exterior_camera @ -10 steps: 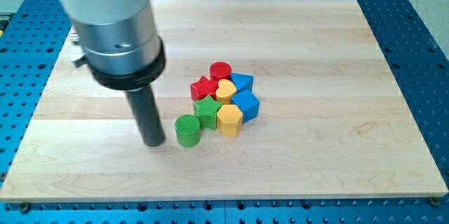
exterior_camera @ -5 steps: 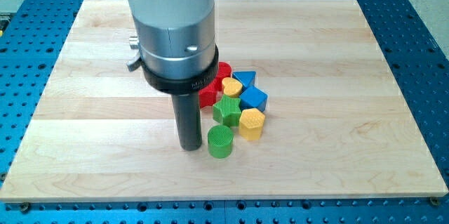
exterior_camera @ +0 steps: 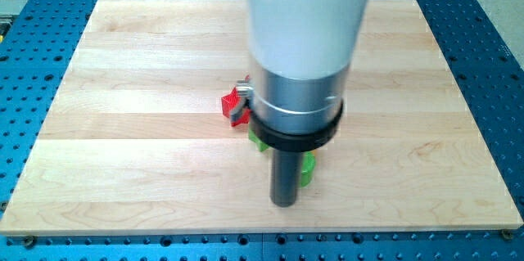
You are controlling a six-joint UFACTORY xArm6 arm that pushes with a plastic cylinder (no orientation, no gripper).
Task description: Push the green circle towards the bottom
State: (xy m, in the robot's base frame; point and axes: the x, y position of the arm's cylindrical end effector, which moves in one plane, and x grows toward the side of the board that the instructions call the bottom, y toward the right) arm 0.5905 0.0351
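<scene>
My tip (exterior_camera: 283, 204) stands near the board's bottom edge, at the view's bottom centre. The green circle (exterior_camera: 307, 170) shows only as a sliver, touching the rod's right side just above the tip. The arm's wide body hides most of the block cluster. A red block (exterior_camera: 229, 102) peeks out at the arm's left, its shape unclear. A bit of a green block (exterior_camera: 256, 141) shows under the arm's collar.
The wooden board (exterior_camera: 123, 130) lies on a blue perforated table (exterior_camera: 24, 15). The board's bottom edge runs just below my tip. The other blocks of the cluster are hidden behind the arm.
The arm has swept to the view's right and slightly towards the bottom. The green circle has moved right and a little down with it. The arm now covers most of the cluster.
</scene>
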